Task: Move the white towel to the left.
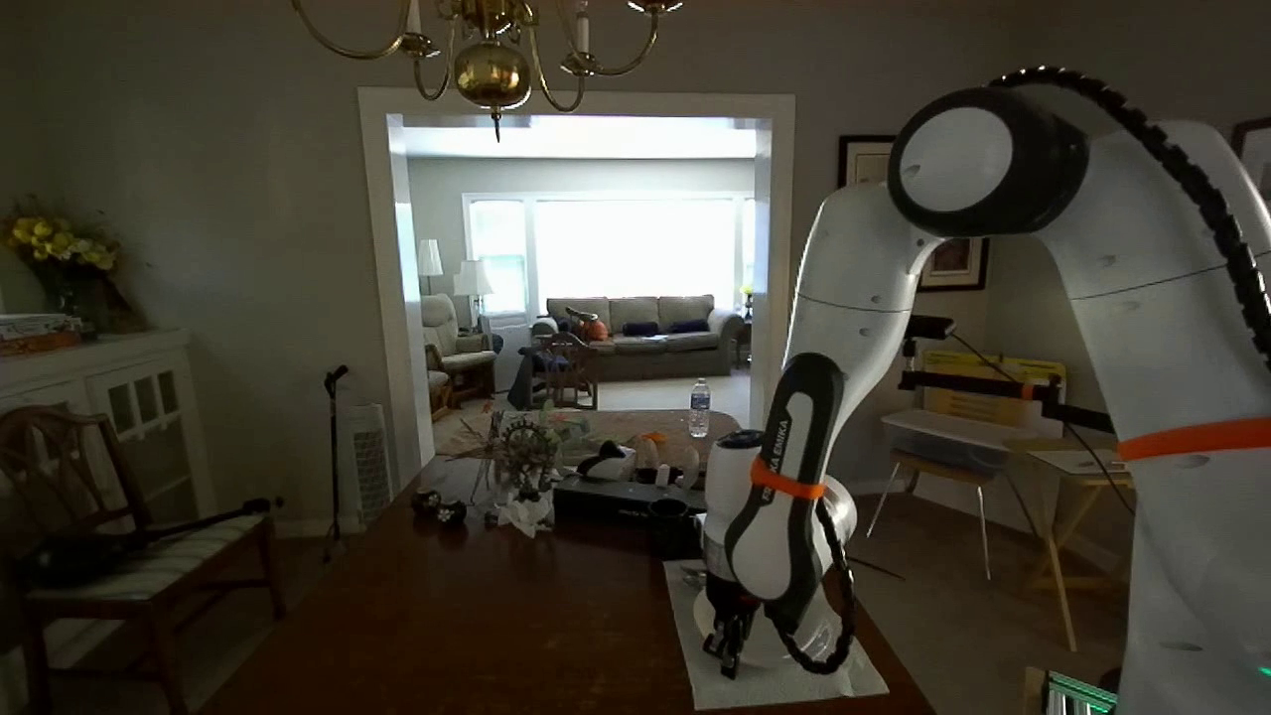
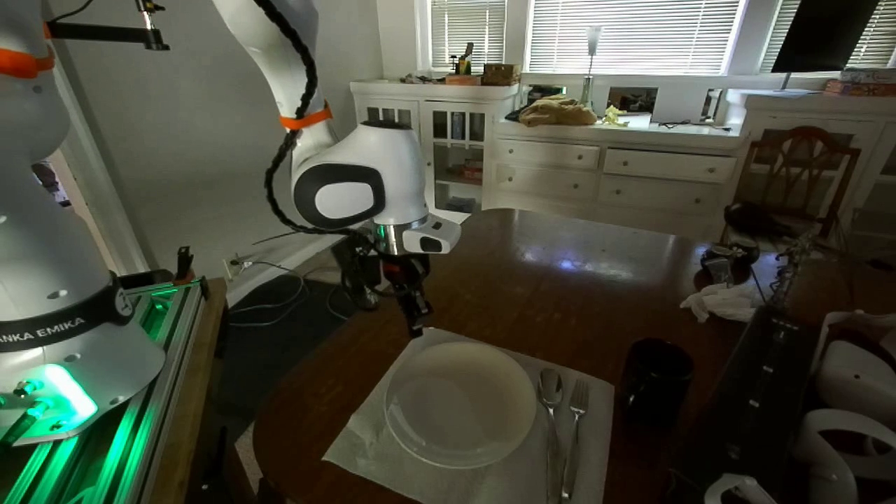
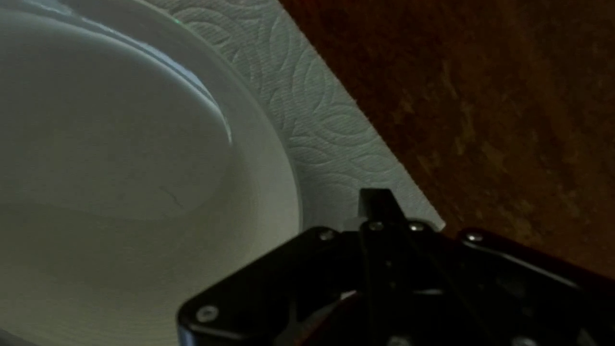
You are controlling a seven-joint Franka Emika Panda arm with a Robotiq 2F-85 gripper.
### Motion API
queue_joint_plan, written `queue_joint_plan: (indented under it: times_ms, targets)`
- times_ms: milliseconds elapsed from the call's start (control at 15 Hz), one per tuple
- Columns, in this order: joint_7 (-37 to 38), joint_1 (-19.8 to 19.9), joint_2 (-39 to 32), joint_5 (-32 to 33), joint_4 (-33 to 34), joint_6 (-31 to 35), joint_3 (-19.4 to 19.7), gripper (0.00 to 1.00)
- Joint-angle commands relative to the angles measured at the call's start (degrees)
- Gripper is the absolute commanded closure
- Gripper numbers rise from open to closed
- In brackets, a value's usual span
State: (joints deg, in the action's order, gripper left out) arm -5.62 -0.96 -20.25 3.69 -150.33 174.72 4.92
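The white towel is a pale, roughly square sheet lying flat on the brown table, seen in both exterior views (image 1: 715, 687) (image 2: 371, 448). A round pale plate (image 2: 462, 406) rests on its middle. The wrist view shows the towel's embossed surface (image 3: 331, 120) between the plate's rim and the towel's edge. My gripper is at the towel's front left corner in exterior view 1, at its far corner in exterior view 2. In the wrist view its fingertips (image 3: 377, 204) are together, over the strip between plate and corner. Whether they touch the towel is hidden.
A spoon (image 2: 551, 399) and a fork (image 2: 577, 413) lie on the towel beside the plate. A black cup (image 2: 656, 378) stands beyond the cutlery. A long black box (image 2: 742, 392) with white items stands past the cup. Crumpled tissue (image 2: 724, 301) lies farther along the table.
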Motion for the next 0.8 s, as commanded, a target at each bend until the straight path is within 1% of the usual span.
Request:
queue_joint_plan:
  times_ms: [0, 333, 400, 533, 600, 733]
  targets:
    - [0.6, 0.3, -0.7, 0.8, 0.3, 0.3, 0.0, 0.99]
    - [0.6, 0.5, -0.4, 0.7, 0.3, 0.3, -0.3, 1.0]
    - [0.3, 0.9, -1.7, 0.8, 1.1, 0.7, -0.2, 1.0]
    - [0.3, 2.1, -2.8, -0.1, 2.0, 1.4, -1.5, 1.0]
    - [0.6, 2.1, -3.7, -0.3, 2.7, 1.4, -1.8, 1.0]
    - [1.5, 1.1, -5.1, -0.1, 4.0, 1.7, -1.0, 1.0]
